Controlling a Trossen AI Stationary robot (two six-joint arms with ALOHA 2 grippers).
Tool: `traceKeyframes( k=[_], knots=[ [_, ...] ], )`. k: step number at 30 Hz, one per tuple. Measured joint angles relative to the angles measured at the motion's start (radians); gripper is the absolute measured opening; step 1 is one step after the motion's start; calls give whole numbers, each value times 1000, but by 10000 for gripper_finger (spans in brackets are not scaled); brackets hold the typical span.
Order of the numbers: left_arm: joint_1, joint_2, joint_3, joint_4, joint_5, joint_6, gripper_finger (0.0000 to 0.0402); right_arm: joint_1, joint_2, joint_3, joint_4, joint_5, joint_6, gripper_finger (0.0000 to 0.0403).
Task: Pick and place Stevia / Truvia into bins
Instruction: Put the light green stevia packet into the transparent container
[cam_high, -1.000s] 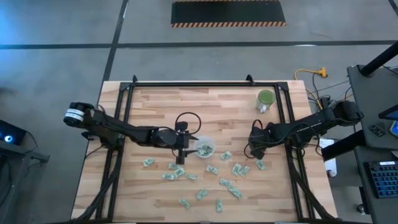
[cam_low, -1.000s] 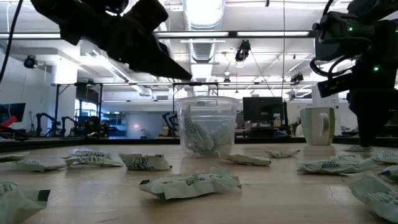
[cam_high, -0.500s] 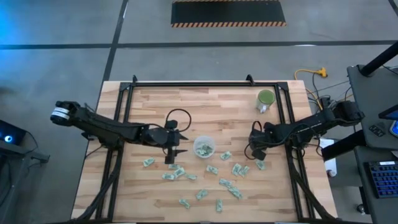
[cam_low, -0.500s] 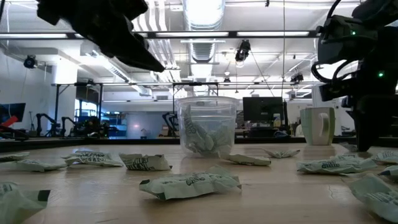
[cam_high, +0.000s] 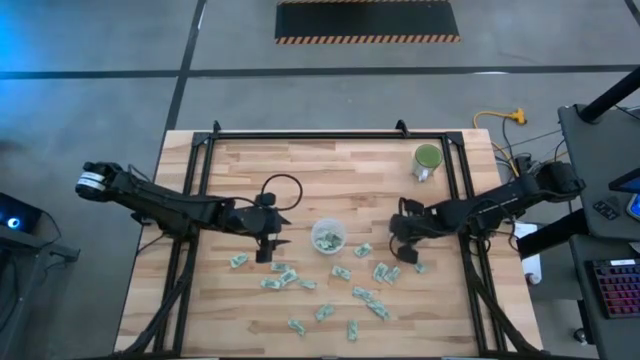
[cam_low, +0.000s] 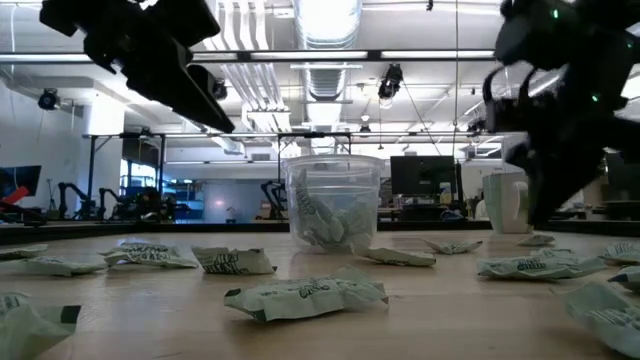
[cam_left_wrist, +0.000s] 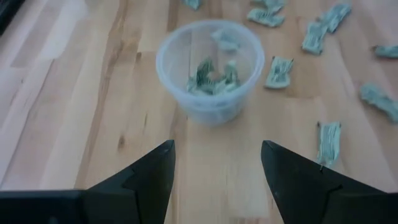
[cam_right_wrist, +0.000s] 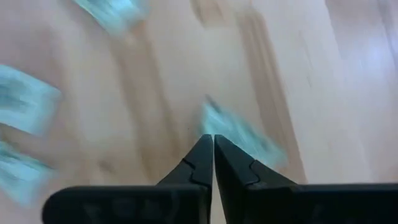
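Withdrawn from small round clear plastic cup (cam_high: 328, 237), left gripper (cam_high: 264, 250) spread, empty; right gripper (cam_right_wrist: 213, 144) pinched, possibly missing pale-green paper packet (cam_right_wrist: 239, 132).

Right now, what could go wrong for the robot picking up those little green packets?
The right gripper is shut, with a packet on the table below its tip. How firmly it is held is unclear, so it might slip out on the way to the clear cup. The cup looks light, so a bump from the open left gripper nearby could tip it. Packets lie crowded, so two might get grabbed together.
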Motion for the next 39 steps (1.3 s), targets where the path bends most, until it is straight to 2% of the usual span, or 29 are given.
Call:
traceKeyframes(
  k=[4,9,21,26,30,37,39],
  knots=[
    [0,0,-19,0,-15,-3,221,11,-5,24,22,2,-32,8],
    [0,0,-29,1,-15,-3,221,9,1,20,20,64,26,14],
    [0,0,-29,3,-15,-2,221,-11,16,-21,12,83,59,117],
    [0,0,-29,4,-15,-2,221,-27,16,-39,9,79,90,134],
    [0,0,-29,4,-15,-2,221,-28,16,-41,9,58,79,118],
    [0,0,-29,4,-15,-2,221,-28,16,-41,8,1,18,22],
    [0,0,-29,4,-15,-2,221,-28,16,-41,8,-3,3,13]
  ],
)
